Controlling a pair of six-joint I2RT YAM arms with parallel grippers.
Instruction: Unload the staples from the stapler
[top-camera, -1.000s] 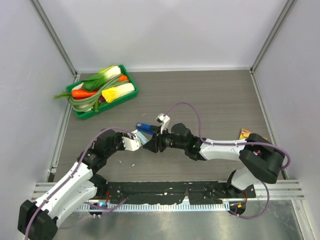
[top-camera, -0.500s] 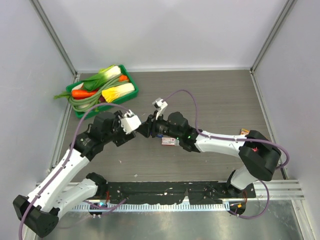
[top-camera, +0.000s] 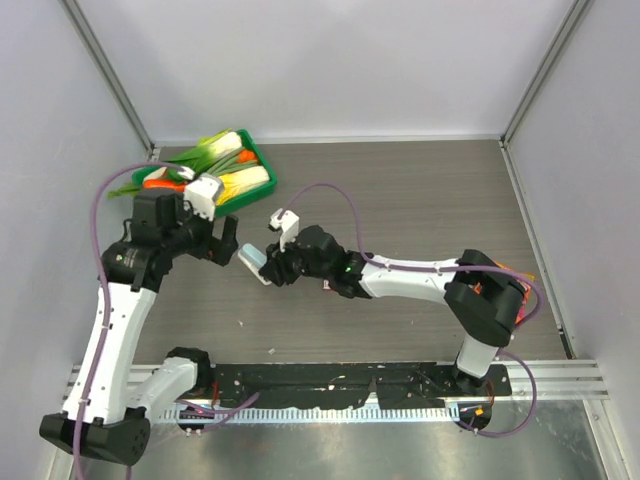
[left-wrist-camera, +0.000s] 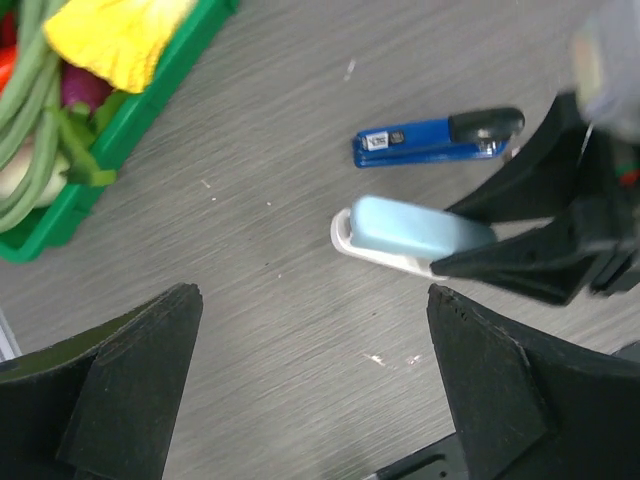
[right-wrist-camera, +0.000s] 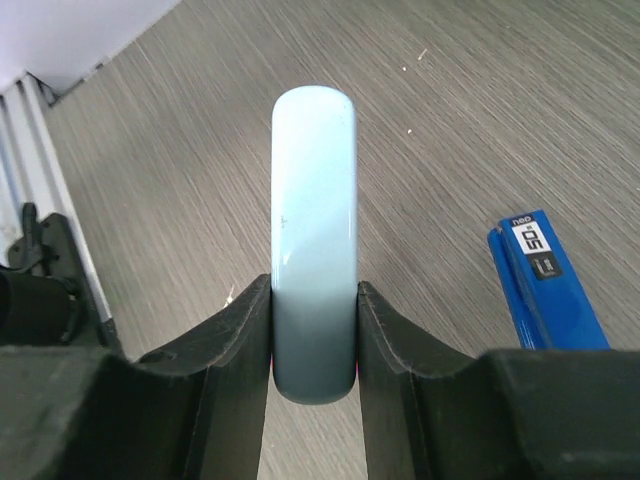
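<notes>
The stapler (right-wrist-camera: 313, 200) is a small pale blue and white oblong. My right gripper (right-wrist-camera: 313, 335) is shut on its near end, one finger on each long side. In the top view the stapler (top-camera: 254, 262) sticks out to the left of the right gripper (top-camera: 277, 268), low over the table. The left wrist view shows the stapler (left-wrist-camera: 405, 232) below and ahead of my left gripper (left-wrist-camera: 312, 300). The left gripper is wide open with only bare table between its fingers. From above, the left gripper (top-camera: 226, 243) hangs just left of the stapler's free end, apart from it.
A dark blue oblong item (left-wrist-camera: 430, 140) with a black end lies on the table beside the stapler, also seen from the right wrist (right-wrist-camera: 545, 285). A green tray (top-camera: 264, 165) of vegetables stands at the back left. Small pale specks (left-wrist-camera: 375, 357) lie on the table.
My left gripper has opened and pulled back up and to the left, away from the stapler. The right gripper has carried the stapler leftward, leaving the dark blue item on the table.
</notes>
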